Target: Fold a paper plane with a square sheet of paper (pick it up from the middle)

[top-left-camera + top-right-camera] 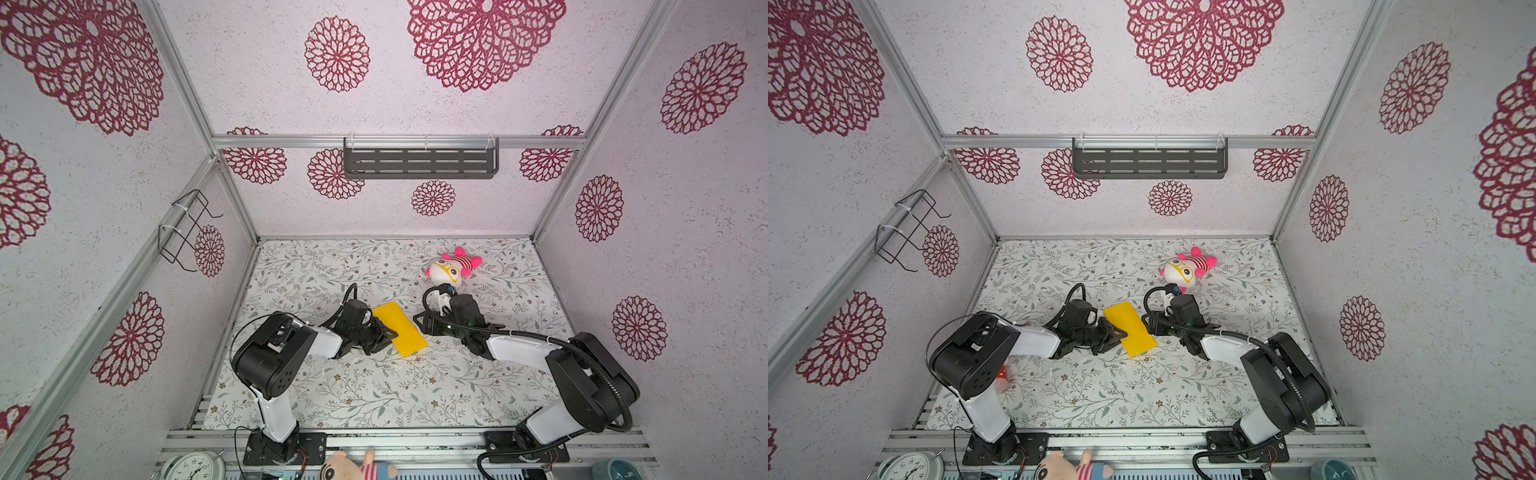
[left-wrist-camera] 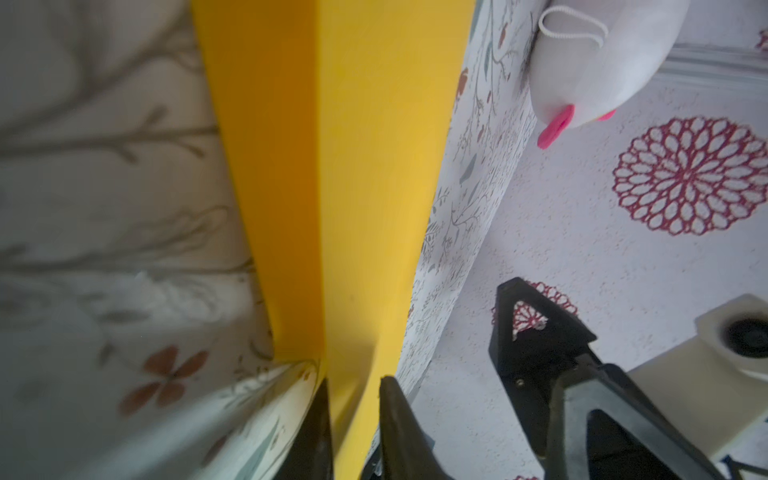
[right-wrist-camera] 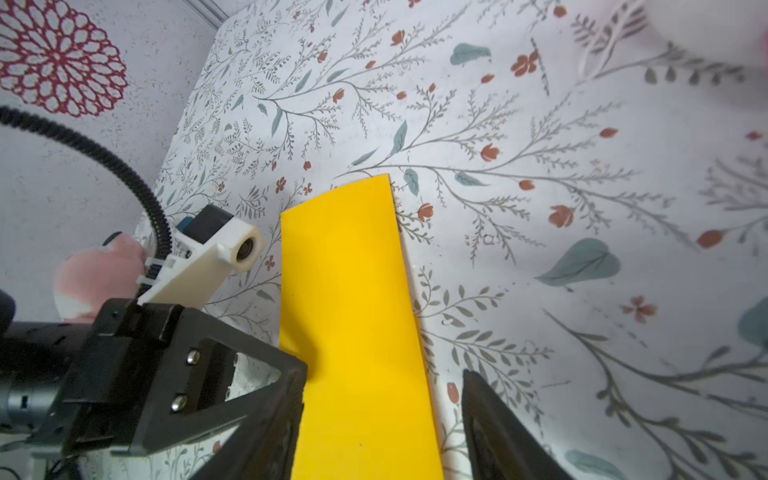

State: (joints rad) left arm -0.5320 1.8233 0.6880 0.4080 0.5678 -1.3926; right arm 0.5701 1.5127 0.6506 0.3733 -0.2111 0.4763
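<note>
The square sheet of paper (image 1: 401, 328) (image 1: 1130, 328) is yellow-orange and lies folded into a long rectangle in the middle of the floral table. My left gripper (image 1: 388, 334) (image 1: 1120, 332) comes at it from the left. In the left wrist view the gripper (image 2: 355, 380) is shut on the paper (image 2: 353, 166), whose layers rise in a crease between the fingers. My right gripper (image 1: 420, 323) (image 1: 1148, 325) stands open at the paper's right side. In the right wrist view its fingers (image 3: 490, 415) straddle the flat paper (image 3: 353, 291) without pinching it. No paper plane is in view.
A pink-and-white plush toy (image 1: 451, 268) (image 1: 1187, 266) lies just behind the right gripper. A dark shelf (image 1: 419, 162) hangs on the back wall and a wire rack (image 1: 187, 230) on the left wall. A clock (image 1: 193, 467) and a plush pig (image 1: 357, 469) sit beyond the front rail.
</note>
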